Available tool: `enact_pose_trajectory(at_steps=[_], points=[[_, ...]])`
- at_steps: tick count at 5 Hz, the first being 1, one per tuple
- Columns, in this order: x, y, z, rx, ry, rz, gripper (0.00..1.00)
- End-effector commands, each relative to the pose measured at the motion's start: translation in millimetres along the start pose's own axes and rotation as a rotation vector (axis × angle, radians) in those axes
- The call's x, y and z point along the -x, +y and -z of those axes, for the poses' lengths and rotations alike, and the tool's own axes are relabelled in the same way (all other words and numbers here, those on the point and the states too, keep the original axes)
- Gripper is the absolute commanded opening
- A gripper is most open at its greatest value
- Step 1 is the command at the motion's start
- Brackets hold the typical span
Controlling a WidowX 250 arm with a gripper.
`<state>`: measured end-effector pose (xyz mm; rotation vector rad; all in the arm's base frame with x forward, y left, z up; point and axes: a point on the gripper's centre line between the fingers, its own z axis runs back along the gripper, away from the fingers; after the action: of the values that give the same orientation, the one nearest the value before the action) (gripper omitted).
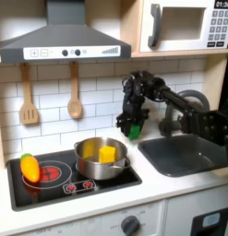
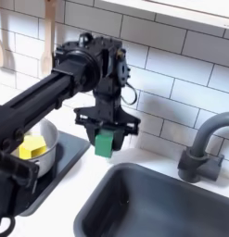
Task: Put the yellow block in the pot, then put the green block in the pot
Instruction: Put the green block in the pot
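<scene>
Bench: white top of a toy kitchen, carrying a black hob at the first exterior view's left and a sink at its right.
Sink: dark grey basin set into the bench, with a grey tap behind it in the second exterior view.
Arm: black, reaching in from the first exterior view's right toward the tiled wall; it hangs over the bench strip between hob and sink.
Pot: round, shiny silver, low straight walls; stands on the hob's right part in the first exterior view, and its rim shows at the second exterior view's left.
Hand: points down, its two black fingers pinching the green block, in the air beside the pot and not above it.
Orange-yellow toy vegetable: lies on the hob's left burner, well apart from the pot.
Yellow block: small plain yellow cube, resting inside the pot; seen in both exterior views.
Green block: small dark green cube, about the yellow one's size, held clear of the bench between the fingers.
</scene>
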<state>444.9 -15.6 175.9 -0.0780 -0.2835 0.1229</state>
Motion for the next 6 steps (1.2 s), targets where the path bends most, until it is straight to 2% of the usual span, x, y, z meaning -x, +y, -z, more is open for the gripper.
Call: enact_pose_trajectory(at_steps=[1, 2, 3, 5, 6], points=[[1, 3.5, -22.7, -0.004, -0.044, 0.002, 0.0], [7, 1.6, -40.0, 0.001, -0.074, 0.013, 0.0], [18, 4.0, -36.8, -0.008, -0.047, 0.017, 0.0], [27, 14.7, -69.9, -0.037, -0.09, 0.008, 0.0], [33, 24.0, -69.7, -0.058, -0.073, -0.002, 0.0]])
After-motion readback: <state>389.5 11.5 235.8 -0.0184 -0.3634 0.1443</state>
